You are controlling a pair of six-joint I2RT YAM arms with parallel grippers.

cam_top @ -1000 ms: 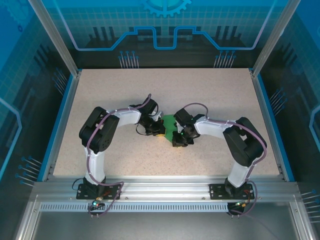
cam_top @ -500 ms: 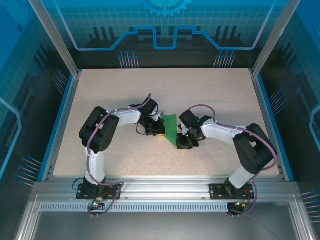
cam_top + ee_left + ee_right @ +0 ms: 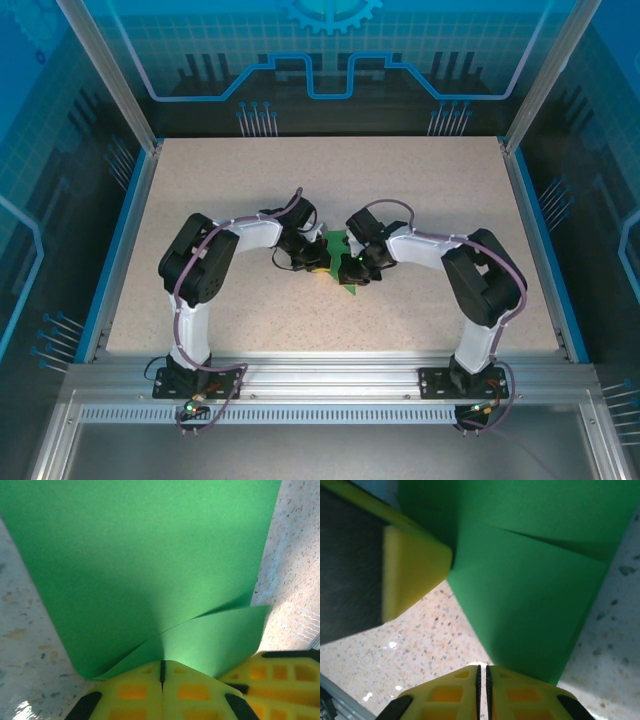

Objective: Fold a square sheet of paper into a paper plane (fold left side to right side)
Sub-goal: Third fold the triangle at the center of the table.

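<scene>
The square sheet of paper (image 3: 336, 241) is bright green and lies partly folded on the table between my two grippers. In the left wrist view two layers of the paper (image 3: 140, 555) curl together into the tips of my left gripper (image 3: 162, 662), which is shut on it. My right gripper (image 3: 482, 667) is slightly open with nothing between its jaws, and its tips sit on the table at the near edge of the paper (image 3: 530, 605). From above, the left gripper (image 3: 320, 265) and the right gripper (image 3: 352, 270) almost touch. The paper plane is not finished yet.
The speckled beige table (image 3: 330, 180) has a blue rim (image 3: 118, 250) on both sides and an aluminium rail (image 3: 330, 375) at the near edge. A yellow finger (image 3: 415, 575) of the left gripper stands close on the left in the right wrist view.
The right gripper swung out to the right, baring more of the paper, then came back left over it, closer to the left gripper. The left arm has stayed still.
</scene>
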